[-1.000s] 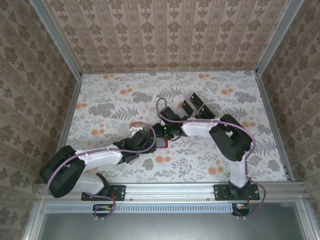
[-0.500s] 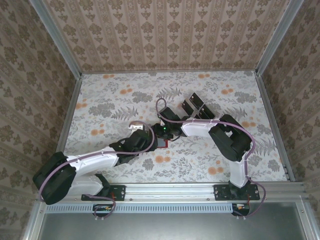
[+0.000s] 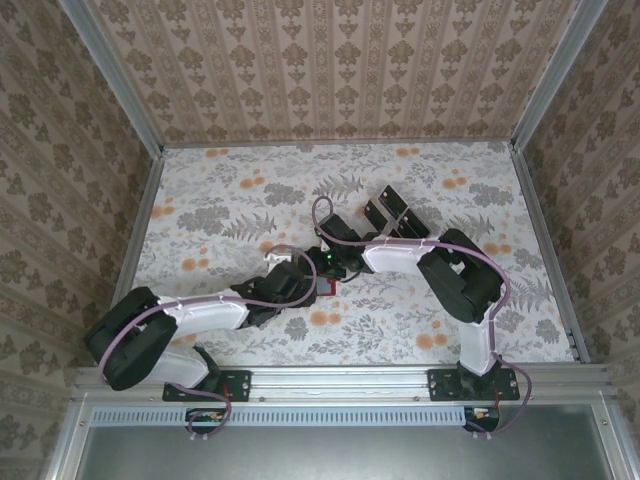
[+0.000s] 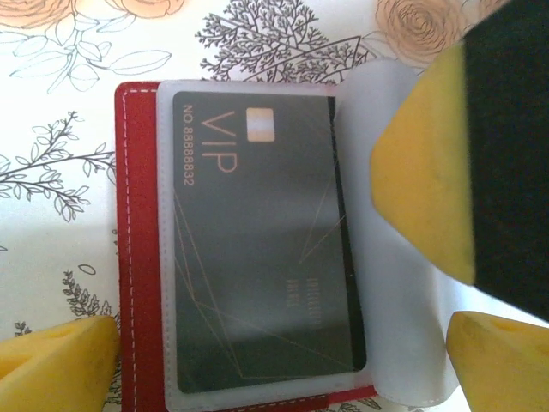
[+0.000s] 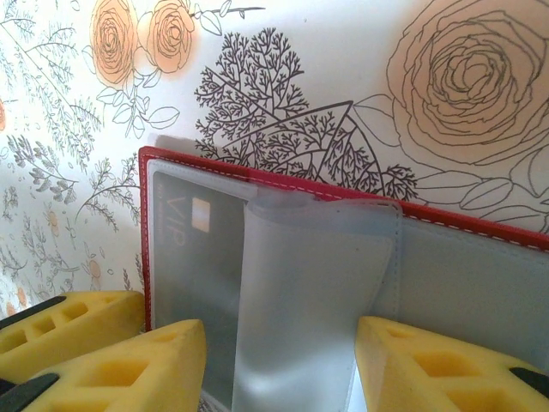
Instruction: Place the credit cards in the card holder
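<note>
Plainly, left claw [image 4: 276, 362] spread widest, yellow foam pads straddling card holder [image 4: 137, 257], gripping nothing. Right claw [image 5: 283, 365] half apart, frosted sleeve leaf [image 5: 317, 283] between pads; grip cannot tell. Holder: red stitched leather, open flat mid table [image 3: 230, 190], dark VIP card [image 4: 257, 240] inside sleeve. Loose black cards [image 3: 395, 210] at holder's 1 o'clock. Left arm [image 3: 200, 310] stretched low from 7 o'clock; right arm [image 3: 420, 255] folded, from 5 o'clock.

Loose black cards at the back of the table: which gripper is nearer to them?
Right. The right gripper is at the side of the card holder facing the loose cards; the left gripper is over the opposite side, farther from them.
</note>
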`<action>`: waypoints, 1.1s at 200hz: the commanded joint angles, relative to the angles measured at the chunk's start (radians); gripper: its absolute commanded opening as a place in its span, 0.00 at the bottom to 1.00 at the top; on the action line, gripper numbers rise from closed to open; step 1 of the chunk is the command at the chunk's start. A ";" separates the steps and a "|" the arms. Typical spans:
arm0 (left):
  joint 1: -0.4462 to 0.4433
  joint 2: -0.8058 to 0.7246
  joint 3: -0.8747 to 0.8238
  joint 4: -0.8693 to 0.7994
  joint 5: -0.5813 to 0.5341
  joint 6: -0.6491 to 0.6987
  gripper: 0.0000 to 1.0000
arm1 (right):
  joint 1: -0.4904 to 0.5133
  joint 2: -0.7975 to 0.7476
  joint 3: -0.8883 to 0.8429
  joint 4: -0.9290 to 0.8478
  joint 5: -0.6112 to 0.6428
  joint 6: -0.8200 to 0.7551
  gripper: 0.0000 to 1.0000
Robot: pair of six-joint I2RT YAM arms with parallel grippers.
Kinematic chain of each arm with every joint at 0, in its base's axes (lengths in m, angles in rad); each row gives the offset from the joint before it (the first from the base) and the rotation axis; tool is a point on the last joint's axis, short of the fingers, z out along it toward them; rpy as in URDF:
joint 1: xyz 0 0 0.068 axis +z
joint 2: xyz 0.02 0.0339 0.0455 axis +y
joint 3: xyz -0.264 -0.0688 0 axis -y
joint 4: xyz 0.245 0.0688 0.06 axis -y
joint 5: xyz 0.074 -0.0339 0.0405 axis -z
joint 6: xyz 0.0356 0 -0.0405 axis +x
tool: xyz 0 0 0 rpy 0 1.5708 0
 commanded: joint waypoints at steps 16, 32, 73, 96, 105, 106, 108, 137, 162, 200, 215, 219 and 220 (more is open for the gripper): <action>-0.005 0.019 -0.034 0.010 -0.032 -0.047 1.00 | 0.003 0.005 0.015 -0.020 -0.025 0.005 0.51; -0.004 0.019 -0.050 0.013 -0.040 -0.069 1.00 | -0.003 -0.020 0.005 -0.019 -0.019 0.002 0.52; -0.005 0.027 -0.072 0.019 -0.048 -0.092 1.00 | -0.013 -0.087 -0.026 -0.029 0.010 -0.005 0.52; -0.004 0.034 -0.071 0.022 -0.045 -0.092 1.00 | -0.013 -0.106 -0.046 -0.030 0.024 -0.004 0.52; -0.005 0.037 -0.072 0.022 -0.046 -0.092 1.00 | -0.014 -0.111 -0.054 -0.030 0.030 -0.003 0.52; -0.005 0.038 -0.073 0.022 -0.046 -0.092 1.00 | -0.014 -0.111 -0.056 -0.029 0.031 -0.002 0.52; -0.004 0.039 -0.073 0.022 -0.046 -0.092 1.00 | -0.014 -0.112 -0.057 -0.029 0.033 -0.003 0.52; -0.004 0.040 -0.079 0.028 -0.046 -0.094 1.00 | -0.016 -0.112 -0.078 -0.024 0.048 0.002 0.52; -0.004 0.042 -0.080 0.031 -0.047 -0.098 1.00 | -0.017 -0.089 -0.078 -0.017 0.046 0.004 0.52; -0.003 0.041 -0.082 0.029 -0.045 -0.097 1.00 | -0.020 -0.043 -0.067 0.013 0.021 0.005 0.52; -0.004 0.041 -0.082 0.028 -0.045 -0.098 1.00 | -0.021 -0.030 -0.062 0.024 0.010 0.006 0.52; -0.004 0.041 -0.082 0.028 -0.045 -0.098 1.00 | -0.021 -0.027 -0.060 0.026 0.006 0.007 0.52; -0.004 0.040 -0.082 0.028 -0.045 -0.098 1.00 | -0.021 -0.026 -0.060 0.026 0.005 0.007 0.52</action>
